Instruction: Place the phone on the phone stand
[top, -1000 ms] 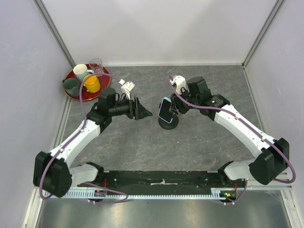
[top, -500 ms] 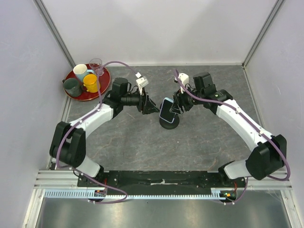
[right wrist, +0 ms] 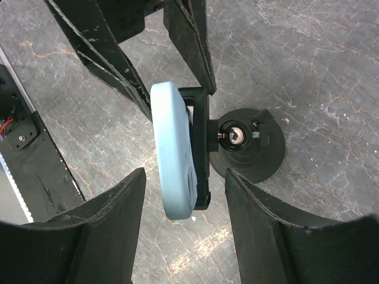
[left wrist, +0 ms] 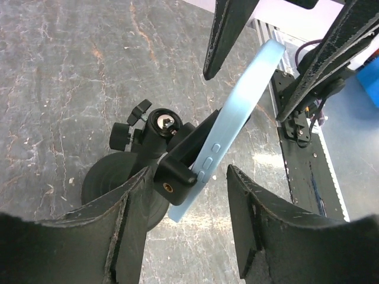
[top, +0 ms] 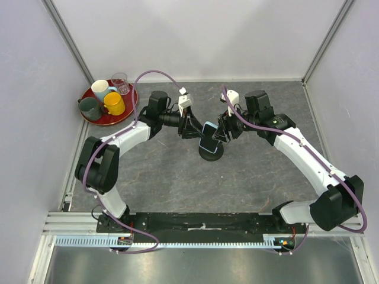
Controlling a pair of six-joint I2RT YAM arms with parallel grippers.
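The phone (top: 207, 134), in its light blue case, sits tilted in the cradle of the black phone stand (top: 211, 155) in the middle of the bench (top: 177, 177). The job looks almost done. The left pincer (left wrist: 189, 177) and right pincer (right wrist: 185, 174) are open around the phone and hold nothing. I think they still need to grip and adjust the phone before they back away. I can read no words anywhere.

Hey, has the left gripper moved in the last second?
Yes. The left gripper has moved right and slightly up the top view, away from the red tray, toward the stand; its open jaws now straddle the phone.
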